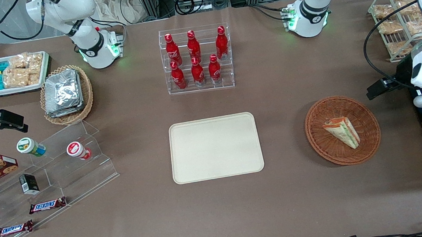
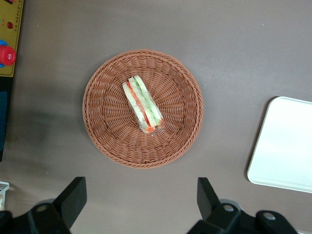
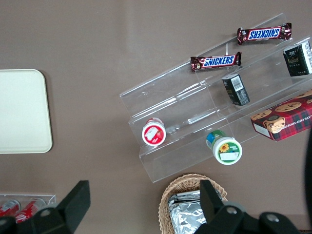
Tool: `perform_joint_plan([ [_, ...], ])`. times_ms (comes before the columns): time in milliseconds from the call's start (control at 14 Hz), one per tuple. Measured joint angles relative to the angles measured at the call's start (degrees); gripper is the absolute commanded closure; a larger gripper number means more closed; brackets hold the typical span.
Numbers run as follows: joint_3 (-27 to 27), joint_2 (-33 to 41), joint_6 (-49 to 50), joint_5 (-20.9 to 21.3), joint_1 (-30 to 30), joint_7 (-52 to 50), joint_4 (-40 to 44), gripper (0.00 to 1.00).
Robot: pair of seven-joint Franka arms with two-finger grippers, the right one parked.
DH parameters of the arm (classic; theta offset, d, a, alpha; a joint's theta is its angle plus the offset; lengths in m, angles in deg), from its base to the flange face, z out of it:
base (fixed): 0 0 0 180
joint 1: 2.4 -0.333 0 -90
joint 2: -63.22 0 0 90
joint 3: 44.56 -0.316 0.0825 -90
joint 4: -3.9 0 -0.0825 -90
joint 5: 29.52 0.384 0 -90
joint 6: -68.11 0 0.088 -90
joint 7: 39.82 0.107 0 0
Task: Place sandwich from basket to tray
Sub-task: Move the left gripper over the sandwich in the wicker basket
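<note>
Left wrist view showed the gripper (image 2: 141,204) spread wide, empty, high above the table beside the basket (image 2: 102,122); the sandwich (image 2: 143,104) lay inside, its long axis running roughly crosswise to the fingers' gap.

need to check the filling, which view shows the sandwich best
The left wrist view: the open gripper hangs above the basket, so the sandwich shows its layers. The front view shows it smaller; the right wrist view not at all.
</note>
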Motion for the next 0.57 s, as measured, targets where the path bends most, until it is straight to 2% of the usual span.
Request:
perform_joint_plan([
  [429, -0.01, -1.30, 0.07, 0.03, 0.00, -0.46, 0.19, 0.00],
  [571, 0.02, -2.86, 0.18, 0.04, 0.03, -4.76, 0.07, 0.00],
])
